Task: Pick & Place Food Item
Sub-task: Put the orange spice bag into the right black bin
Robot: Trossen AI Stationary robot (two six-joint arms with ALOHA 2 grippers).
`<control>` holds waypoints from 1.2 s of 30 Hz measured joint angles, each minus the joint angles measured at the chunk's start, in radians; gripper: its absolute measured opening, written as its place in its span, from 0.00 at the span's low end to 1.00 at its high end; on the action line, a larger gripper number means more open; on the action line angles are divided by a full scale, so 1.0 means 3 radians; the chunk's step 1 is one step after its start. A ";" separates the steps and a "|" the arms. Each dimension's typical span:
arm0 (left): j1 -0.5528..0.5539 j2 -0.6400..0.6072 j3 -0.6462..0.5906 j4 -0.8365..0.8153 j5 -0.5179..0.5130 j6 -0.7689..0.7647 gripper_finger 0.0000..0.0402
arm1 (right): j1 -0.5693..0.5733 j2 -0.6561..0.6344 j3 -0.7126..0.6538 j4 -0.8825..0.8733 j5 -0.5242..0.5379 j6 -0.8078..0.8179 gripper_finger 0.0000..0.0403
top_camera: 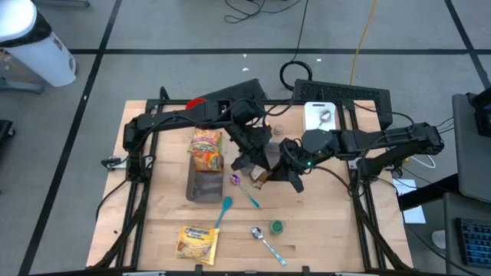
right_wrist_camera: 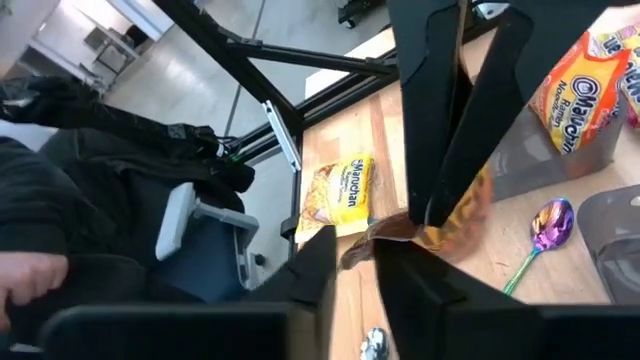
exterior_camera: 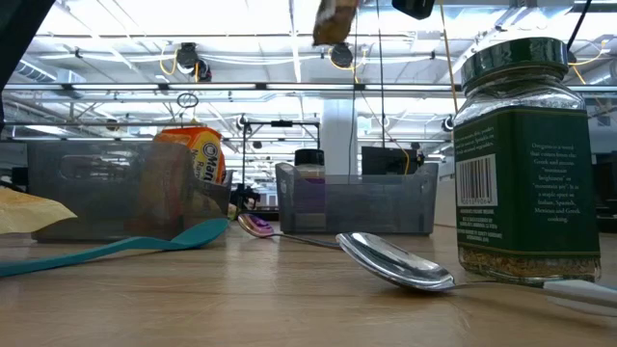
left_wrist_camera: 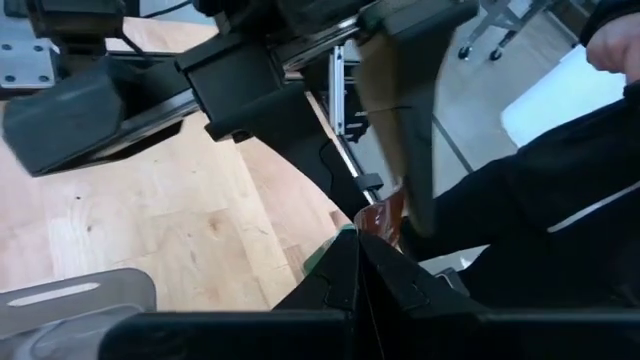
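There are two yellow noodle packs point(top_camera: 205, 148) point(top_camera: 196, 241) and four spoons: a teal one point(top_camera: 222, 211), a purple one point(top_camera: 244, 188) and two shiny ones point(top_camera: 265, 240). There are two grey bins point(exterior_camera: 106, 188) point(exterior_camera: 357, 198), one green jar point(exterior_camera: 525, 159) and one brown snack pack point(top_camera: 259, 175).

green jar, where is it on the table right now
In the high view the green jar stands near the table's front edge, right of centre, just beside the metal spoon.

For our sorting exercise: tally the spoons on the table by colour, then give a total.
Teal spoon: 1
Silver spoon: 2
Purple-bowled spoon: 1
Total: 4
Not counted: the brown packet, where the left gripper and right gripper meet.
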 joint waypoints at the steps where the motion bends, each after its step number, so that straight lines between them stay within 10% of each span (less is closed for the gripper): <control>1: 0.0003 0.0000 0.0000 0.0000 -0.0004 0.0000 0.01 | -0.0015 0.0000 0.0000 0.0007 -0.0005 0.0002 0.21; 11: 0.0178 -0.0156 -0.0003 -0.0107 -0.0161 -0.0002 0.00 | -0.0212 -0.0033 -0.0001 -0.0061 0.0024 -0.0116 0.48; 25: 0.0433 -0.0856 -0.0079 -0.0610 -0.0983 -0.0038 0.00 | -0.0367 -0.0129 -0.0001 -0.0442 0.0904 -0.0287 0.49; 36: 0.0462 -0.1433 -0.1488 0.0535 -0.0959 -0.0579 0.00 | -0.0362 -0.0134 -0.0170 -0.0504 0.1336 -0.0260 0.49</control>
